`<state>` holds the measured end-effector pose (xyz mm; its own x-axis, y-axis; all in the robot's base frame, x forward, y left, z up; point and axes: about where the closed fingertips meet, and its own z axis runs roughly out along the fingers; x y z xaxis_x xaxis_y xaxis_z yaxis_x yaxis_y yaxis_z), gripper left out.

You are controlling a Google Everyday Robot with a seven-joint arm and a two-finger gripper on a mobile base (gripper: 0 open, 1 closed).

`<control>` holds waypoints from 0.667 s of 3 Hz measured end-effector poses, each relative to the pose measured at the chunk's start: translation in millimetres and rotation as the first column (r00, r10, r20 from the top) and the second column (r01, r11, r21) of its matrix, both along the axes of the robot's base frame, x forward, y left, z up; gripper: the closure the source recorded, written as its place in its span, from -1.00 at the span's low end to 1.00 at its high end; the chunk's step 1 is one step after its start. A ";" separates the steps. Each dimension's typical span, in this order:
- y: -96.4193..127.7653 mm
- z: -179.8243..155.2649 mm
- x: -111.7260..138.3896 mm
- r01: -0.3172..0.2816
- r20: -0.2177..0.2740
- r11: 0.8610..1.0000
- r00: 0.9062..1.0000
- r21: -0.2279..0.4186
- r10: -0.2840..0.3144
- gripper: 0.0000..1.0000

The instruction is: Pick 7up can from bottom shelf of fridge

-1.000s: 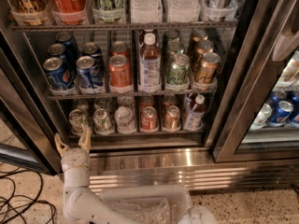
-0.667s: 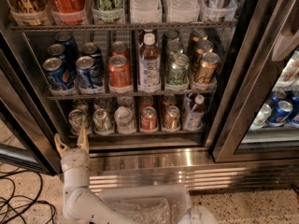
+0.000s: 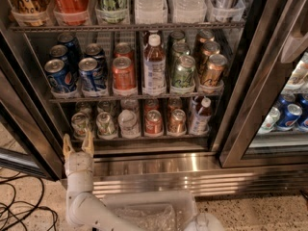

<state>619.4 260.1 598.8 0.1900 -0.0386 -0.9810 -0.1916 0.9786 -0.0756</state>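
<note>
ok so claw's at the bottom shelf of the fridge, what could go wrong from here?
1. The open white two-finger claw sits low, before the front rail of the bottom wire shelf; driving straight in could strike the rail, not the pale green-and-silver 7up can.
2. A similar pale can stands close beside it; a finger could topple it, or the wrong can gets grabbed.

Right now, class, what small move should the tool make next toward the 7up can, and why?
Probably ease the open two-finger tool forward and up: it sits in front of the bottom wire shelf, just short of the pale green-and-silver 7up can, not yet around it.
</note>
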 end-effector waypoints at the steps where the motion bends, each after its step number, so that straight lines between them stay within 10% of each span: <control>1: -14.8 -3.7 10.5 0.069 0.019 0.998 0.997 -0.005 -0.069 -0.54; 2: -25.4 -8.5 23.9 0.135 0.039 0.991 0.990 0.002 -0.135 -0.80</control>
<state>643.3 234.7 590.2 0.2211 -0.0675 -0.9729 -0.0548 0.9952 -0.0815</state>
